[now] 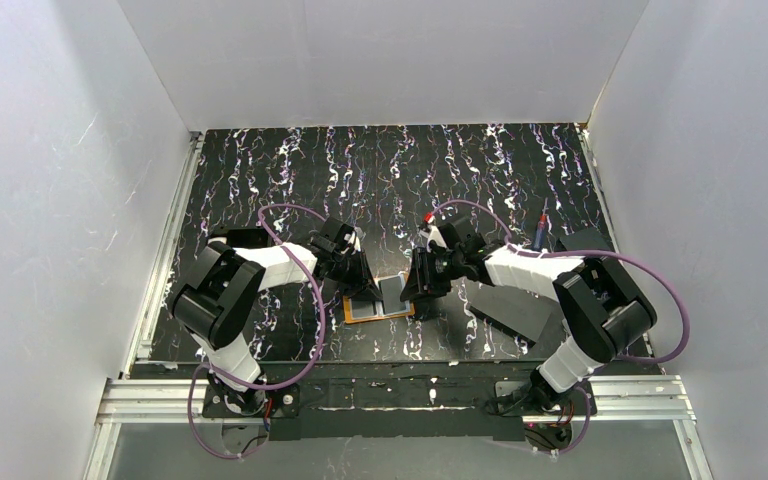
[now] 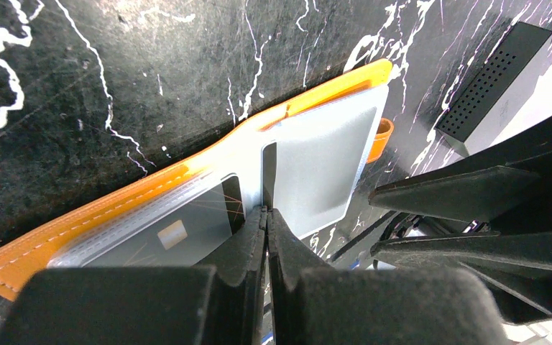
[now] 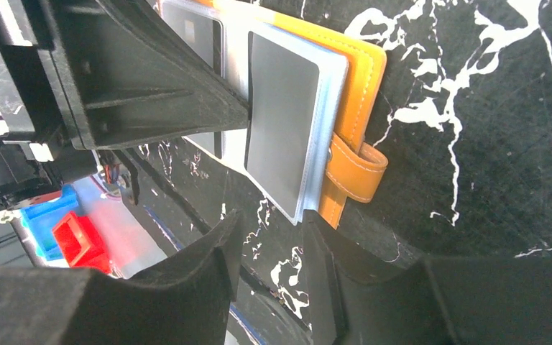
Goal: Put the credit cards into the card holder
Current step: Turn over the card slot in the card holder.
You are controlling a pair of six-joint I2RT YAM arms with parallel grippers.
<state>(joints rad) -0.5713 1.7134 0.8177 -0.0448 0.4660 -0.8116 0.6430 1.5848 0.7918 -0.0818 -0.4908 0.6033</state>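
Observation:
The orange card holder lies open on the dark marbled table, its pale clear sleeves facing up. In the left wrist view a dark credit card with a gold chip sits in the holder's left sleeve, and a plain grey card fills the right one. My left gripper is shut, its tips touching the sleeves at the fold. My right gripper is open with nothing between its fingers, just off the near corner of the grey card's sleeve, beside the snap tab.
A black block lies right of the holder under the right arm. A black perforated block sits close to the holder's far end. Red and blue bins show beyond the table edge. White walls enclose three sides.

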